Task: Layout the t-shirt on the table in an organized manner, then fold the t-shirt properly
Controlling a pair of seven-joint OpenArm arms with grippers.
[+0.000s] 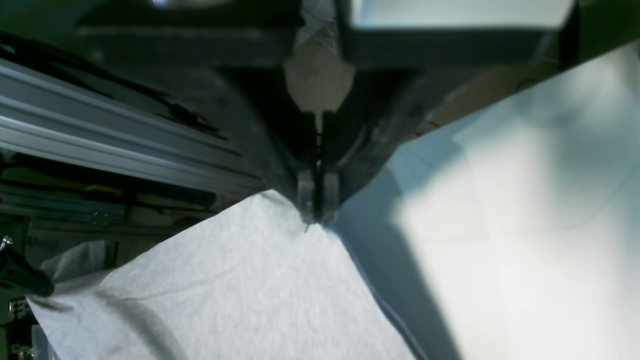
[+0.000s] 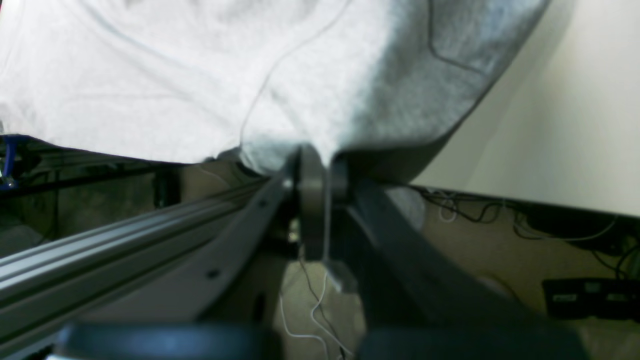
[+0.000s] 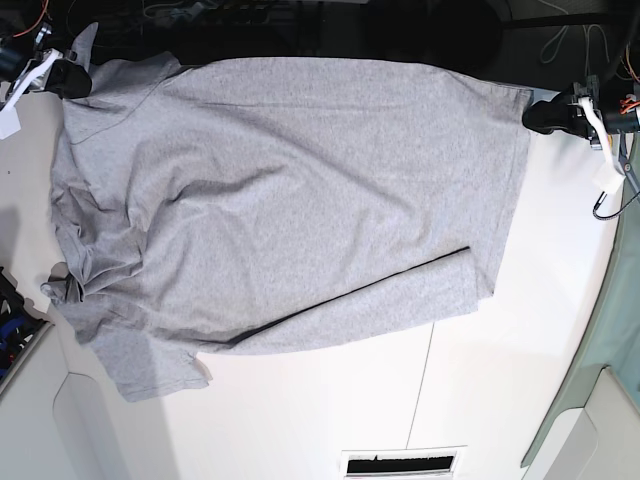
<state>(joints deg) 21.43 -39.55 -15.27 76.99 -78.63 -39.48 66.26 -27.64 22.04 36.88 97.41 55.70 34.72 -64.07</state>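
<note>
The t-shirt (image 3: 290, 190) lay spread across the far half of the table (image 3: 500, 400), a large heather-grey sheet seen from above with its plain side up; no lettering showed. Its body ran flat from one end of the table to the other, while the end on the base view's left was rumpled, with a short sleeve (image 3: 150, 365) sticking out toward the near edge and bunched folds beside it. A long dark crease (image 3: 400, 275) slanted across the lower part of the cloth, where one layer seemed to overlap another, though the overhead view was too coarse to be sure. The far edge of the shirt reached to the table's dark border. At the corner on the base view's right, the left gripper (image 3: 545, 115) was pressed together on the fabric's edge; its wrist view showed the two fingers (image 1: 306, 197) closed tight, with the corner of the cloth (image 1: 240, 280) pinched at their tips and fanning out below them. At the opposite far corner, the right gripper (image 3: 68, 78) likewise pinched the shirt; in its wrist view the fabric (image 2: 200, 75) gathered into a narrow tuck right at the closed fingers (image 2: 311, 175). A thin seam line (image 3: 422, 385) crossed the bare white tabletop, near a dark slot (image 3: 403, 464) at its near edge.
</note>
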